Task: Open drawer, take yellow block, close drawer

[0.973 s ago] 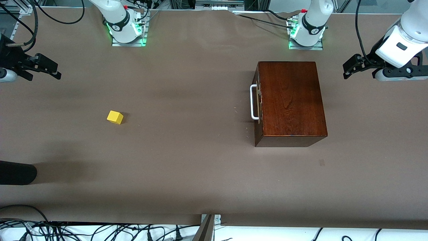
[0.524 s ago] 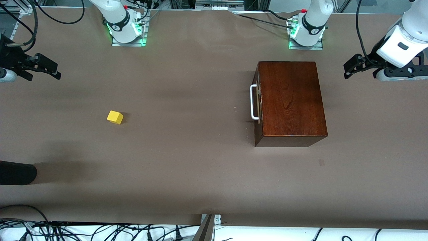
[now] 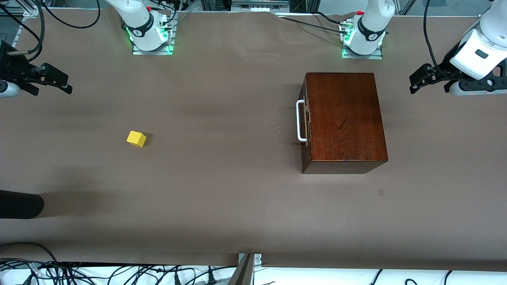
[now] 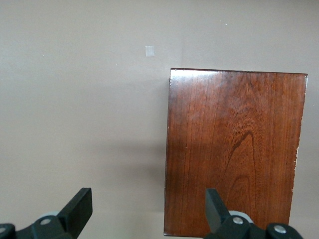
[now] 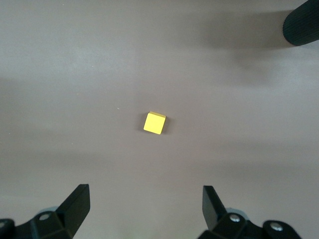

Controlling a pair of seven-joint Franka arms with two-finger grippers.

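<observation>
Toward the right arm's end of the worktop point(image 3: 222, 206), the right pincer point(image 3: 59, 81) is held up in the air with its fingers spread wide and nothing between them. Well apart from that pincer, the yellow block point(image 3: 136, 139) is seen lying alone on the bare brown worktop surface, nearer to the front camera than the right arm's base; in the right wrist view the yellow block point(image 5: 154, 123) shows between and ahead of the two spread fingertips point(image 5: 75, 204). A black rounded object point(image 3: 20, 204) is seen at the worktop's edge, nearer to the camera than the block. Toward the left arm's end stands the dark reddish-brown wooden box point(image 3: 344, 118), its drawer point(image 3: 305, 120) pushed fully in, the white bar handle point(image 3: 300, 120) facing the block. Beside the box, the left pincer point(image 3: 420, 79) is held aloft, spread wide and empty, with the box point(image 4: 234, 154) just ahead of one finger point(image 4: 215, 206) in its wrist view.
</observation>
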